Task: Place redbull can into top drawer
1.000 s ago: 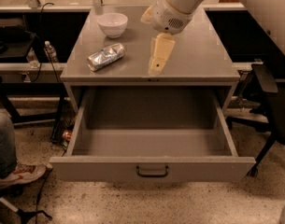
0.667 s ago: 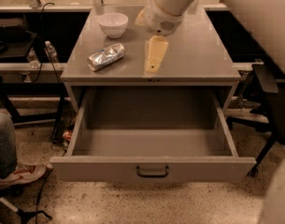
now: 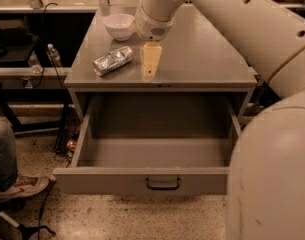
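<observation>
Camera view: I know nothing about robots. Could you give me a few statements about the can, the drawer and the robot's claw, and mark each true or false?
1. The redbull can lies on its side on the cabinet top. True.
2. The top drawer is pushed shut. False: it is pulled wide open, and the can is not in it.
3. The gripper is clamped around the can. False: it hangs over the cabinet top just right of the can in this view, apart from it.
4. A white bowl stands on the cabinet top behind the can. True.
</observation>
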Controlling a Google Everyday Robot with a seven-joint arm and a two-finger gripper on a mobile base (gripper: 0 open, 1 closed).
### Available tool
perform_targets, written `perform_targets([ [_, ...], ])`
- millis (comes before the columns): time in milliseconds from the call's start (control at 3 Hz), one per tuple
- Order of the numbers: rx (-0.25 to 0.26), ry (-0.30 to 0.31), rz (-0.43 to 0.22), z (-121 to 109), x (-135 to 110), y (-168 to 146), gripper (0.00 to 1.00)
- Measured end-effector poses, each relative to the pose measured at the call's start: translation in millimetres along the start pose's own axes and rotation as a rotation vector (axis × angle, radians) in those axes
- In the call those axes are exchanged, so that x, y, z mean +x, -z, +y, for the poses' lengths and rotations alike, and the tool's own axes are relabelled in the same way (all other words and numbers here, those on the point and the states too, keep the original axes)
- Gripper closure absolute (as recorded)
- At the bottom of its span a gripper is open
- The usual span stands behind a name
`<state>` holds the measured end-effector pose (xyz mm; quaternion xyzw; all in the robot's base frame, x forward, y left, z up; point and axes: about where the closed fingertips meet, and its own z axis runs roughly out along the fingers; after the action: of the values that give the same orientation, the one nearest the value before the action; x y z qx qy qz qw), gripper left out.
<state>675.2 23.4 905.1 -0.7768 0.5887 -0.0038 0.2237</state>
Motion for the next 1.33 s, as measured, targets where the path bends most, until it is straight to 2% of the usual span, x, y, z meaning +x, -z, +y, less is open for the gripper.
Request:
perform_targets([
  [333, -0.001, 0.015, -0.017, -20, -4, -20, 0.00],
  [667, -0.023, 0.020, -0.042, -30, -8, -37, 0.00],
  [1333, -0.077, 0.037, -0.092, -31, -22, -63, 0.00],
])
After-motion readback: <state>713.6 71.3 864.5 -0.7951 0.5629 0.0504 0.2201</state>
